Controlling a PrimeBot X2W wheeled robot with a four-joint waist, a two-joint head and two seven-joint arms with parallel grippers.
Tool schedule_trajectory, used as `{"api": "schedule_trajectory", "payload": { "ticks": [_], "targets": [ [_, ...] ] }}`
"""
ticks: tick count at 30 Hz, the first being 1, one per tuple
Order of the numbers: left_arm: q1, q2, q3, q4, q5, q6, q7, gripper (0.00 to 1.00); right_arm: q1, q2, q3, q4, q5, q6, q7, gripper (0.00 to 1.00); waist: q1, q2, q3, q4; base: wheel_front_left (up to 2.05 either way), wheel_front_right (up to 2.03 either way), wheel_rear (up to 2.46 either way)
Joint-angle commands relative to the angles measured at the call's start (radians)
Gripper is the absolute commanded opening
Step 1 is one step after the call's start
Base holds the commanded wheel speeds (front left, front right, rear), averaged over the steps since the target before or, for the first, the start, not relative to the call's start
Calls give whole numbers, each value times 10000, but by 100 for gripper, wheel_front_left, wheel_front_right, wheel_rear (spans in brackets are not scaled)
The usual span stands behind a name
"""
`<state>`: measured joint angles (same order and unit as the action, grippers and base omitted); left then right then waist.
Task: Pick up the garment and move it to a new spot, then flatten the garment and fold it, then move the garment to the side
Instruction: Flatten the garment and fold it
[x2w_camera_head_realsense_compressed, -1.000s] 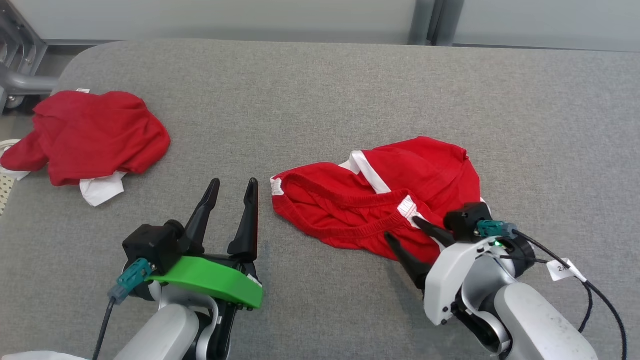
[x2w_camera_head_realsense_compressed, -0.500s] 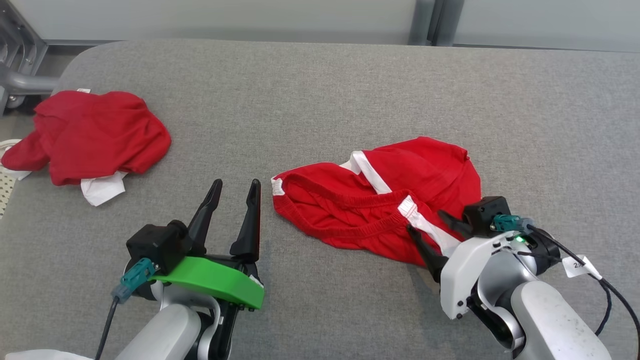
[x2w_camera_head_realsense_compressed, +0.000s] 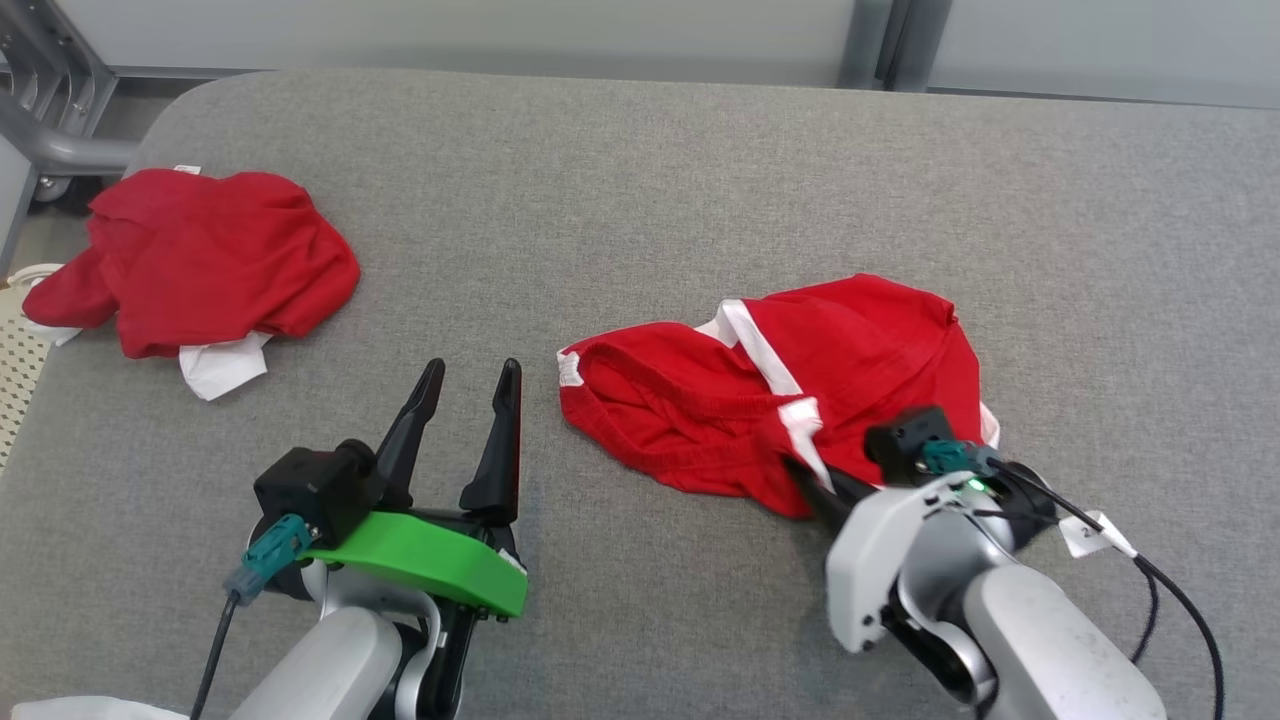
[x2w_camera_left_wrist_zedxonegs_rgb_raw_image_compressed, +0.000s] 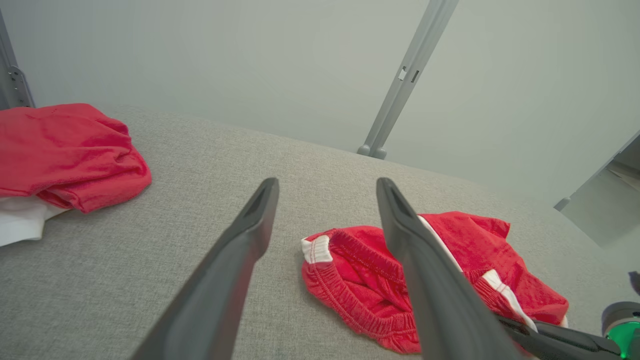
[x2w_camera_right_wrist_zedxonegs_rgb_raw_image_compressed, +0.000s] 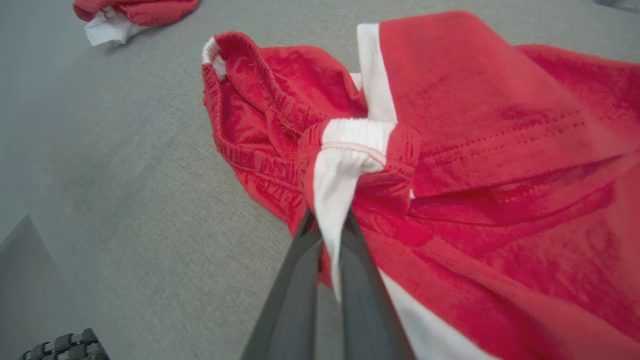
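Change: right hand (x2w_camera_head_realsense_compressed: 812, 487) was wide open a second ago, now clamped shut on the white side stripe by the waistband of the red garment (x2w_camera_head_realsense_compressed: 860, 350); grasp made, lift looks next; left hand (x2w_camera_head_realsense_compressed: 468, 372) open, idle, lower left of head view; garment lies crumpled right of centre on the bench (x2w_camera_head_realsense_compressed: 640, 170); long axis roughly left-right, waistband end pointing frame-left.

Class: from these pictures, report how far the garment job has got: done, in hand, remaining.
Done: nothing yet; the red shorts lie crumpled. In hand: the right end effector is shut on their white stripe; the left end effector is open. Remaining: lifting, moving, flattening, folding, setting aside.
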<state>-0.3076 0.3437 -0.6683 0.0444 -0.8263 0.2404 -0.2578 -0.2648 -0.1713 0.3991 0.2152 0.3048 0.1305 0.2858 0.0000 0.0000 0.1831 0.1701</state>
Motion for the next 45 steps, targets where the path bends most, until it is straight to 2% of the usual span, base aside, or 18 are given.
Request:
{"api": "schedule_trajectory", "payload": {
  "ticks": [1, 5, 8, 14, 18, 23, 24, 25, 26, 27, 29, 33, 38, 39, 45],
  "targets": [
    [-52, 54, 13, 37, -68, -31, -44, 100, -226, 76, 156, -228, 137, 5, -152, 0, 0, 0, -15, 16, 0, 0, 0],
    [-30, 77, 49, 42, -92, -13, -47, 100, -654, 426, 1048, -1043, 337, 5, -272, 0, 0, 0, -47, 37, 0, 0, 0],
    [-1, 79, 64, 24, -94, 8, -50, 100, -948, 747, 1838, -1077, 470, 5, -120, 0, 0, 0, -84, 76, 0, 0, 0],
    [5, 105, 140, 6, -92, 81, -58, 100, -1735, 1127, 3218, 13, 586, 3, -472, 0, 0, 0, -112, 244, 0, 0, 0],
    [-60, 45, 48, 49, -12, 84, 1, 100, -2322, 1182, 2903, 1039, 99, 5, -1757, 0, 0, 0, -131, 460, 0, 0, 0],
    [-17, -24, 3, 99, -109, 60, 16, 100, -2641, 1184, 4042, 2109, 1078, 3, -1956, 0, 0, 0, -152, 585, 0, 0, 0],
    [-5, -27, 19, 106, -115, 63, 15, 100, -2737, 1180, 4295, 2274, 1194, 3, -2036, 3, 0, 0, -156, 578, 0, 0, 0],
    [11, -31, 31, 104, -110, 72, 11, 100, -2760, 1182, 4500, 2404, 1423, 3, -2128, 27, 0, 0, -159, 567, 0, 0, 0],
    [20, -37, 38, 104, -114, 80, 8, 100, -2784, 1187, 4642, 2506, 1622, 3, -2225, 88, 0, 0, -160, 563, 0, 0, 0],
    [18, -36, 54, 98, -112, 97, 5, 100, -2831, 1188, 4671, 2590, 1749, 3, -2329, 100, 0, 0, -159, 549, 0, 0, 0],
    [26, 2, 95, 63, -108, 133, -2, 100, -2907, 1193, 4715, 2688, 1849, 3, -2394, 100, 0, 0, -165, 491, 0, 0, 0],
    [154, 137, 214, -23, -86, 222, -16, 100, -2864, 1157, 4364, 2307, 1308, 5, -2235, 100, 0, 0, -178, 282, 0, 0, 0],
    [278, 131, 228, -155, -77, 292, -27, 100, -2066, 256, 3392, 456, 855, 3, -1590, 100, 0, 0, -228, 54, 0, 0, 0],
    [278, 131, 228, -155, -77, 292, -27, 100, -2066, 256, 3392, 456, 855, 3, -1590, 100, 0, 0, -228, 54, 0, 0, 0],
    [259, 137, 189, -205, -52, 316, -21, 100, -754, -630, 1892, -1627, 381, 5, -695, 100, 0, 0, -258, -25, 0, 0, 0]
  ]
}}
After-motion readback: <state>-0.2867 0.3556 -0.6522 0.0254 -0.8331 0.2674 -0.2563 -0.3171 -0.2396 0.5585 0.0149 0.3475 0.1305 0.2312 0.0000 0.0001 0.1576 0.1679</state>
